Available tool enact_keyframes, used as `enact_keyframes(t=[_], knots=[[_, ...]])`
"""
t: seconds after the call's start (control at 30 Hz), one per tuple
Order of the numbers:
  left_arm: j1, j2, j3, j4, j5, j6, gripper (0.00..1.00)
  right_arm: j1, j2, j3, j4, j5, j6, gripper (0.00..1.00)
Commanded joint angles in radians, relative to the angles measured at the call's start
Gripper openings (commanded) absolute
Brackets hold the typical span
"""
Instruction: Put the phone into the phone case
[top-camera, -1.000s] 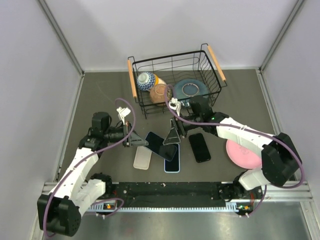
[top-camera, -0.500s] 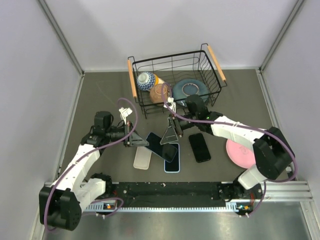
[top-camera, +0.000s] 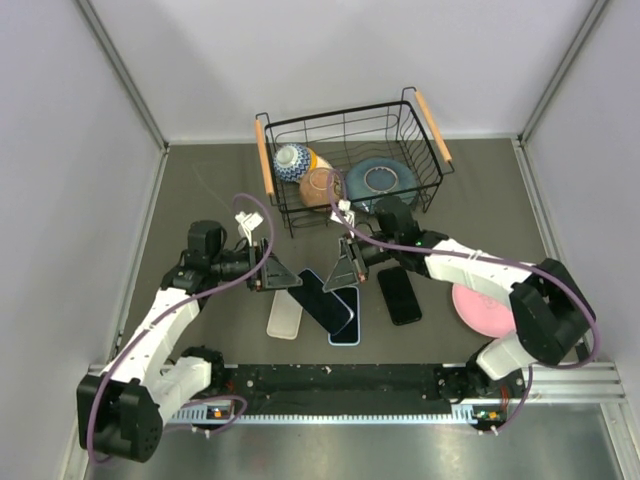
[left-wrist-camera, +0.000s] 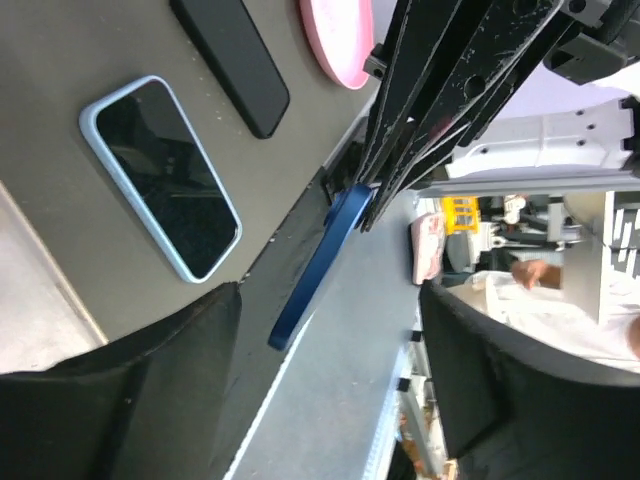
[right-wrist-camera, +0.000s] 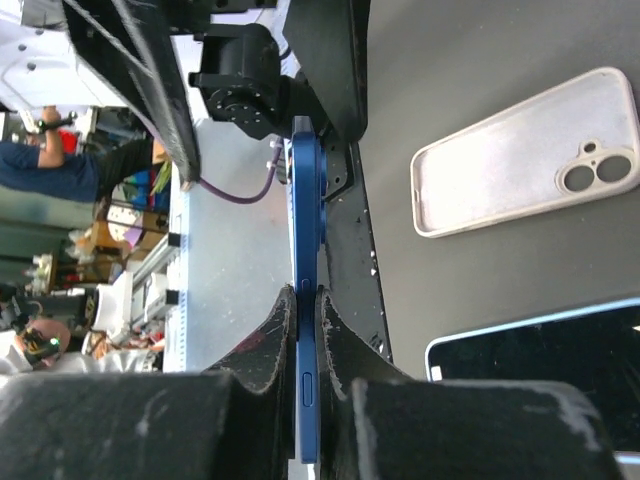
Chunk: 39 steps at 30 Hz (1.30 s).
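Over a matte grey tabletop (top-camera: 200, 190), the right gripper (right-wrist-camera: 305, 300) pinches a slim blue phone (right-wrist-camera: 305, 200) across its flat faces, while the left gripper (top-camera: 283, 279) stands spread-jawed near a white, round-cornered case (right-wrist-camera: 520, 165).

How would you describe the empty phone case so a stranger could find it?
Start at the wire basket at the back and come forward. The empty phone case lies leftmost, beside the phones. It alone is pale white with no dark screen.
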Motion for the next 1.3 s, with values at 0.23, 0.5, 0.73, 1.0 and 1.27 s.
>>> enact_keyframes(t=[0.23, 0.5, 0.73, 1.0, 1.27], knots=[[-0.001, -0.033, 0.145, -0.32, -0.61, 0.107, 0.79, 0.007, -0.208, -0.165, 0.197, 0.266, 0.285, 0.0], [-0.012, 0.049, 0.107, -0.337, -0.762, 0.136, 0.69, -0.001, -0.416, -0.214, 0.032, 0.534, 0.255, 0.0], [-0.036, 0.238, 0.054, -0.235, -0.767, 0.084, 0.58, -0.008, -0.513, -0.231, -0.008, 0.588, 0.248, 0.0], [-0.154, 0.376, 0.045, -0.19, -0.888, 0.058, 0.49, -0.013, -0.562, -0.262, -0.034, 0.592, 0.222, 0.0], [-0.213, 0.407, 0.035, -0.195, -0.948, 0.006, 0.17, -0.016, -0.59, -0.271, -0.036, 0.591, 0.213, 0.0]])
